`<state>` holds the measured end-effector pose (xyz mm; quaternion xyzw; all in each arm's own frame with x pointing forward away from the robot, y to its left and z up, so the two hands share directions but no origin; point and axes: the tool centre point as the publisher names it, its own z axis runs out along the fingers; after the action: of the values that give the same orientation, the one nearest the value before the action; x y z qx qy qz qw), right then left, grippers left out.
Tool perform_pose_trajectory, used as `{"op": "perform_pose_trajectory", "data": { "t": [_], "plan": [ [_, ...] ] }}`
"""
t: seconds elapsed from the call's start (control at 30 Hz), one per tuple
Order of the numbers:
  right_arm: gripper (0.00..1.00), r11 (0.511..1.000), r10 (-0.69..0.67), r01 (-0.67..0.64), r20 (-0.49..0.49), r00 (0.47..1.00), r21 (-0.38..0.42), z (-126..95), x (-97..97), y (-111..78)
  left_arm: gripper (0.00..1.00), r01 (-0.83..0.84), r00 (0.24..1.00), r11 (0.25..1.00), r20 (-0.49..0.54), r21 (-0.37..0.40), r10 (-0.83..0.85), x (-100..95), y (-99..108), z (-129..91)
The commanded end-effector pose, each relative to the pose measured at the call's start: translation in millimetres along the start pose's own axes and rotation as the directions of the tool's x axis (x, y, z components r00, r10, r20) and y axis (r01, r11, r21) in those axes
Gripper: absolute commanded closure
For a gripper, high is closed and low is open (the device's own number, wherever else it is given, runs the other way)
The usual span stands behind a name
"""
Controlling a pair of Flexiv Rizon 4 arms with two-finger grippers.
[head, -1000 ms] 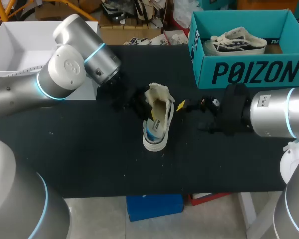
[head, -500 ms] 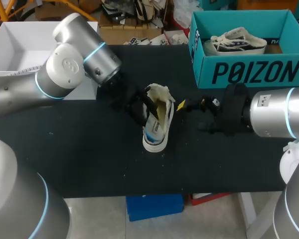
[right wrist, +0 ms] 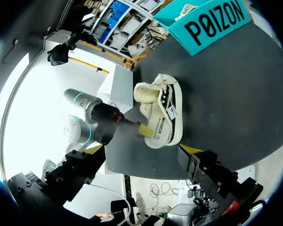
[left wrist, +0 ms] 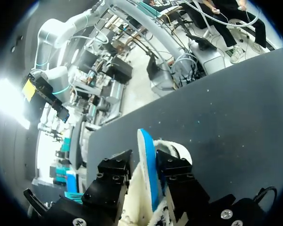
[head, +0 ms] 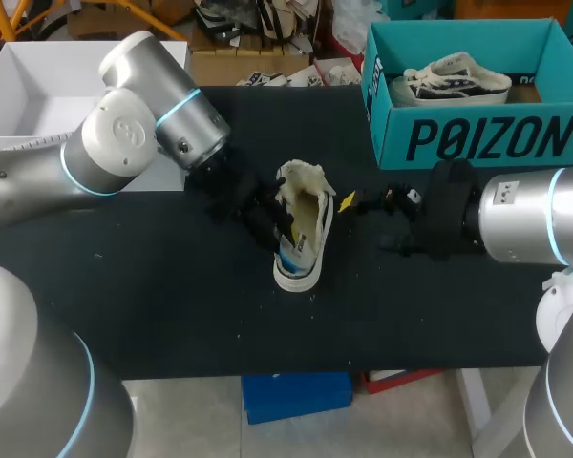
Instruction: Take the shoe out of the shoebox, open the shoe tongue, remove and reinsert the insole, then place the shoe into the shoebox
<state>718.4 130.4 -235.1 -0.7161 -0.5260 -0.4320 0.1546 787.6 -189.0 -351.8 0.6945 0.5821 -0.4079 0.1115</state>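
The shoe [head: 304,229] lies mid-counter [head: 172,286], outside the shoebox [head: 477,134], long axis near to far. From its left, the left fingers [left wrist: 114,172] close on the blue-edged insole [left wrist: 147,165]. Just right of the shoe, the right fingers [head: 348,200] hang released and empty.

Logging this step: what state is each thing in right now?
shoe: upright on the table, tongue folded open.
left gripper: closing on the insole.
insole: edge-on, partly in the shoe.
right gripper: open, empty.
shoebox: open, second shoe inside.
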Motion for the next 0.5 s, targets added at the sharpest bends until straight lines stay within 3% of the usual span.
{"op": "perform_pose_trajectory", "data": {
  "t": [0.03, 0.07, 0.5],
  "plan": [
    [0.0, 1.0, -0.001, 0.001, -0.005, 1.0, 0.007, -4.1, -1.7, 0.9, 0.96, -0.001, 1.0, 1.0, -0.021, 0.017, 0.001, -0.6, 2.6, -1.3],
    [0.0, 1.0, -0.001, 0.001, -0.005, 1.0, 0.007, -4.1, -1.7, 0.9, 1.0, -0.001, 1.0, 1.0, -0.024, 0.02, 0.001, -0.1, 2.6, -1.1],
    [0.0, 1.0, -0.001, 0.001, -0.005, 1.0, 0.007, -4.1, -1.7, 0.9, 1.0, 0.0, 1.0, 1.0, -0.018, 0.019, 0.001, 0.9, 10.2, 1.9]
  ]
}}
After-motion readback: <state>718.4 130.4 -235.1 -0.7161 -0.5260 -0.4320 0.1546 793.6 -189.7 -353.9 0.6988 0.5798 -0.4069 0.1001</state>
